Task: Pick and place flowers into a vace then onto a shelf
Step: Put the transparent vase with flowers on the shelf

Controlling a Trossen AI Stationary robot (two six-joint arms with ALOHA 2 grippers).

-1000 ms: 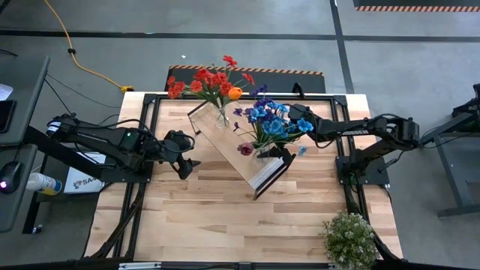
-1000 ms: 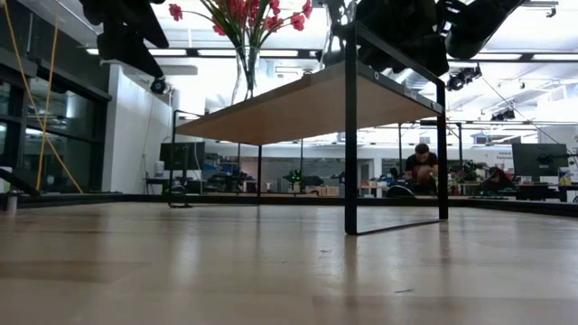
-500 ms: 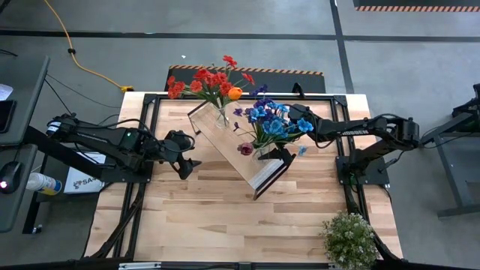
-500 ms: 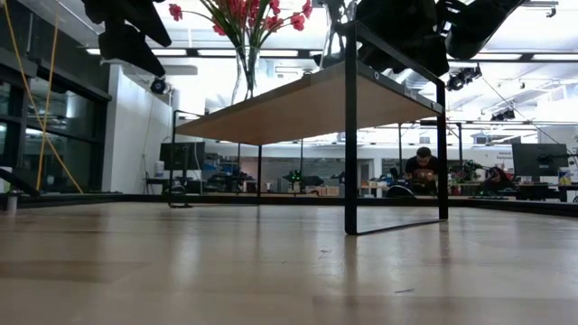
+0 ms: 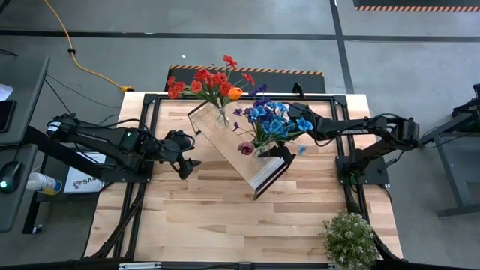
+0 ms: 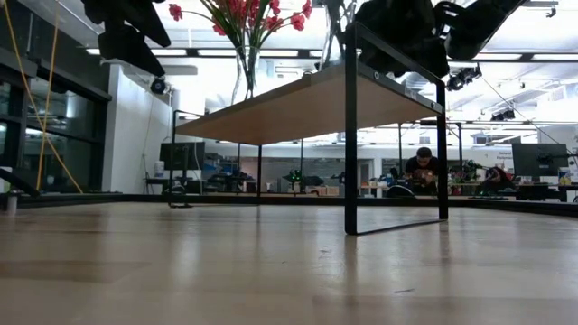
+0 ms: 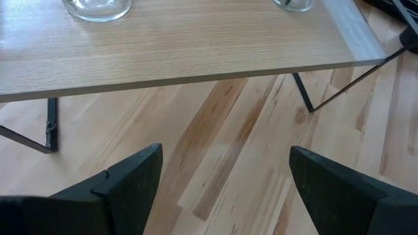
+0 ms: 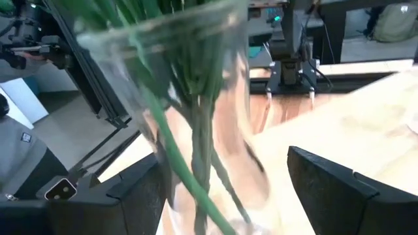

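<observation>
The light-wood shelf (image 5: 232, 150) stands slantwise on its dark legs in the middle of the table. A glass vase (image 5: 222, 116) with red and orange flowers (image 5: 210, 81) stands on its far end. A second vase (image 8: 209, 98), holding blue, purple and maroon flowers (image 5: 270, 120), stands on the shelf nearer its white end edge (image 5: 270, 174). My right gripper (image 8: 224, 163) is open, one finger on each side of this vase's lower part. My left gripper (image 5: 184, 159) is open and hovers left of the shelf, facing its long edge (image 7: 196, 75).
A bushy pale-green potted plant (image 5: 349, 238) stands at the table's near right corner. The near half of the table top (image 5: 225, 225) is bare wood. In the low view a person (image 6: 420, 167) sits in the room far behind the table.
</observation>
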